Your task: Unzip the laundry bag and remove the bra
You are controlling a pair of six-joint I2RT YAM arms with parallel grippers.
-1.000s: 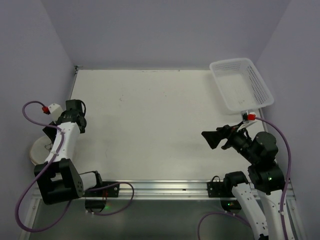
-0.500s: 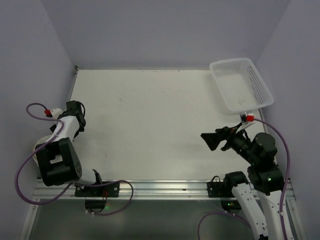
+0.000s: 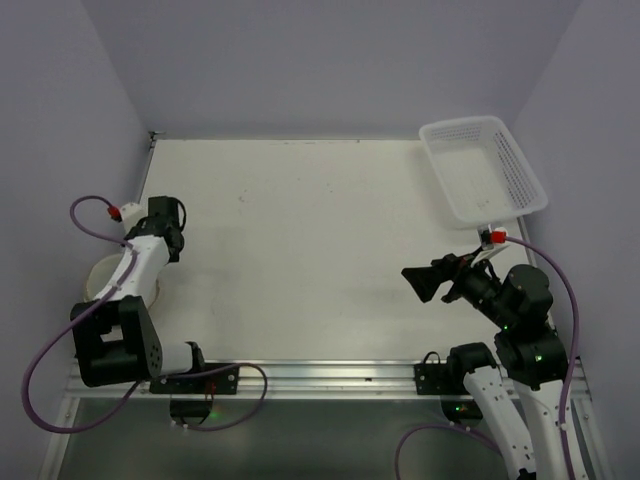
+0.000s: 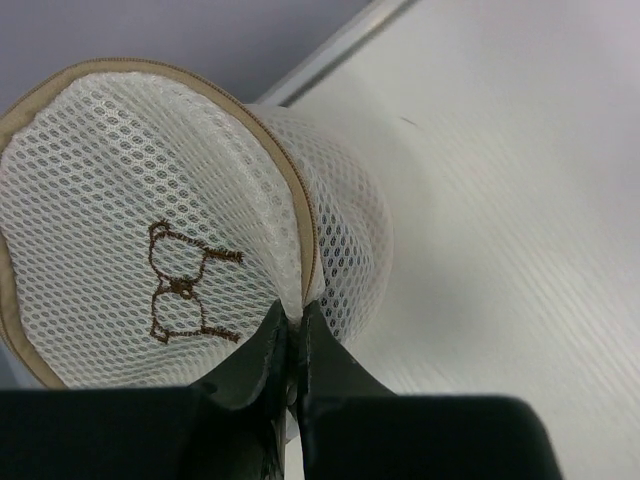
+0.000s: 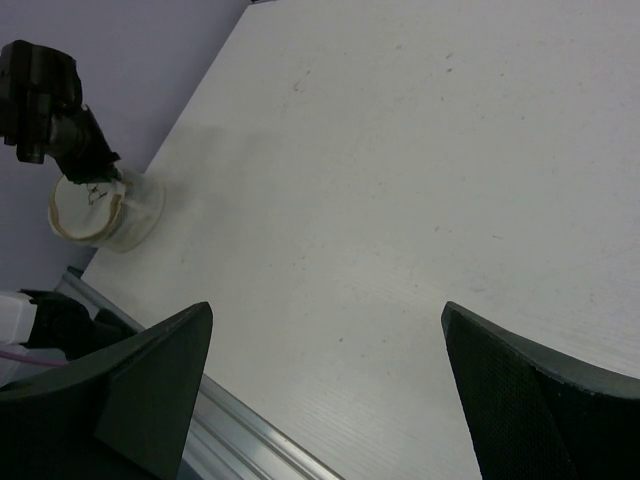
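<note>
The left claw [image 4: 292,345] is pinching the tan rim of the laundry bag [image 4: 120,220], which sits tipped up at the desk's [image 3: 330,250] left edge. The right claw [image 5: 325,320] hangs spread wide over the desk's right side.

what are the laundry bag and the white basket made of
The laundry bag looks like soft white mesh fabric, matte, with honeycomb holes and a tan cloth-bound rim. The basket is probably rigid white plastic, going by its stiff walls with rows of small holes.
</note>
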